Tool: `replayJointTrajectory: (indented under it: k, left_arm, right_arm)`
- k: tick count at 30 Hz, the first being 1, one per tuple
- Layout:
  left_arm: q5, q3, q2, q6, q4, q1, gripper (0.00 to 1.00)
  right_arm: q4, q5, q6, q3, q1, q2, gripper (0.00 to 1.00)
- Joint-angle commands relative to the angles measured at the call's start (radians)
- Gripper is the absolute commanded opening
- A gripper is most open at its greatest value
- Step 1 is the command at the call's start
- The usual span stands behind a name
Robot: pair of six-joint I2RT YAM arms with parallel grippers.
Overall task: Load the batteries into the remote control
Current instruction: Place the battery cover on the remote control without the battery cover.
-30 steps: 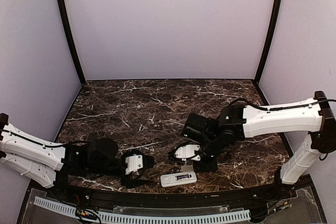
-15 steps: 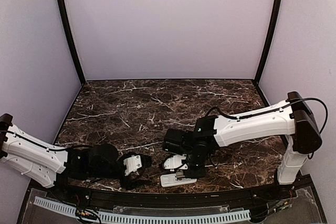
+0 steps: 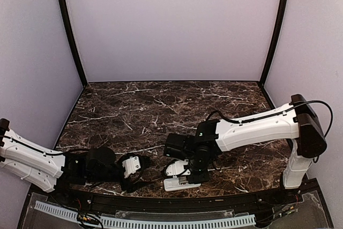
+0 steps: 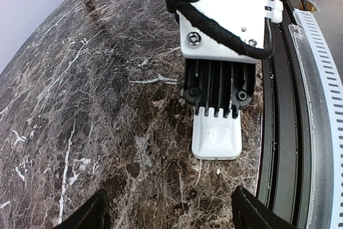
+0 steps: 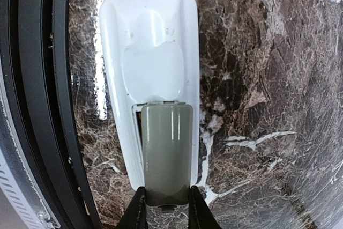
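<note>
Remote control (image 5: 153,46): lies flat on the marble table (image 4: 80,79), back side up, long side running along the black rail (image 5: 32,105) at the table's near edge, just beside the rail but not on it. The white back shows a shallow oval recess at the end away from my right wrist camera.

A grey battery is held lengthwise over the open battery compartment in the other half of the back. There is a thin dark gap along its rail-side edge. I cannot tell whether it is seated.

Right gripper (image 5: 166,210): fingers drawn in on the battery's near end, one on each long edge, clamped on it. The gripper hangs low over the remote, as close to the rail as the remote is.

Left gripper (image 4: 169,218): fingers (image 4: 91,215) spread wide with nothing between them, low over the table. It sits farther along the rail toward the left arm's base and faces the right gripper. From its camera, only the remote's rounded end shows under the right gripper's body.
</note>
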Motion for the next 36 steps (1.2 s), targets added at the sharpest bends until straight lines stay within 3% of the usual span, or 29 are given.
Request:
replayJointTrajectory:
  k: [1,36]
  left_arm:
    - [-0.014,-0.016,-0.019,-0.006,0.01,-0.004,0.77]
    - [-0.015,-0.014,-0.008,0.0,0.014,-0.004,0.77]
  right_arm:
    - [-0.017,0.017,-0.021,0.008,0.014,0.023,0.17]
    - [-0.047,0.007,-0.005,0.063,0.036,0.083,0.17]
